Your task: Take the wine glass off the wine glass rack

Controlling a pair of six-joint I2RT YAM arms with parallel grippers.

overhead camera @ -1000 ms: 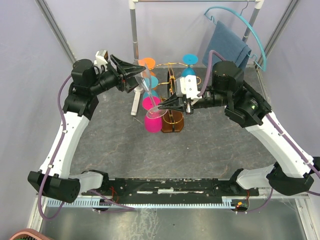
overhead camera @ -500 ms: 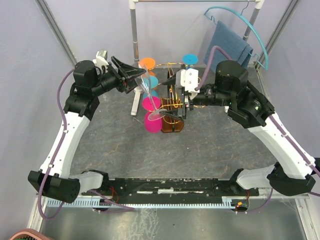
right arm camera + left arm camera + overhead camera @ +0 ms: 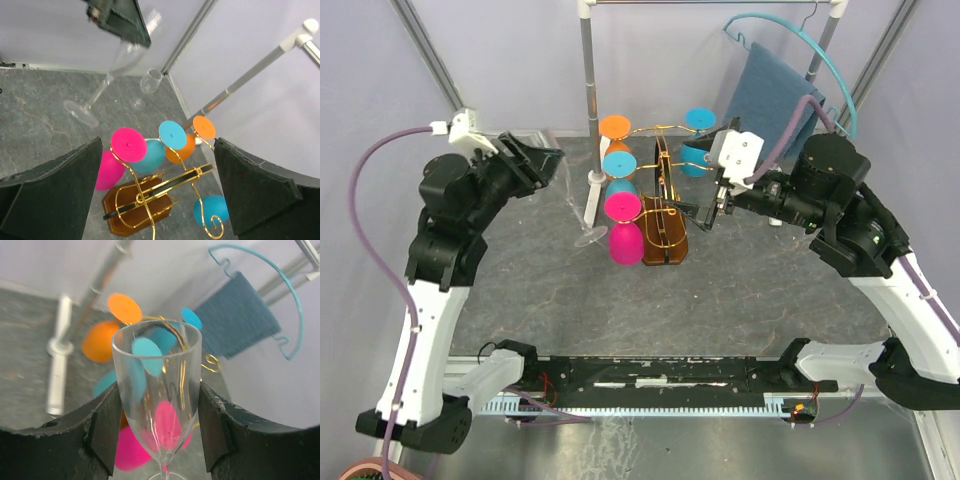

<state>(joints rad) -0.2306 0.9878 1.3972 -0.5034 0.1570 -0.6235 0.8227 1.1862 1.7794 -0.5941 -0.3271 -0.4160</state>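
The near half of the tabletop (image 3: 740, 290), from the rack (image 3: 665, 240) to the near edge, is bare and open to either arm. On the rack's left side coloured glasses (image 3: 623, 207) hang in a stack. The foot of the clear wine glass (image 3: 157, 385), clamped in the left end effector (image 3: 548, 160), hangs near them and narrows that side. A white pole (image 3: 588, 90) rises there too, toward the far edge. The right end effector (image 3: 705, 210), fingers apart, sits close on the rack's right. A hung towel (image 3: 775, 85) crowds the far right corner.
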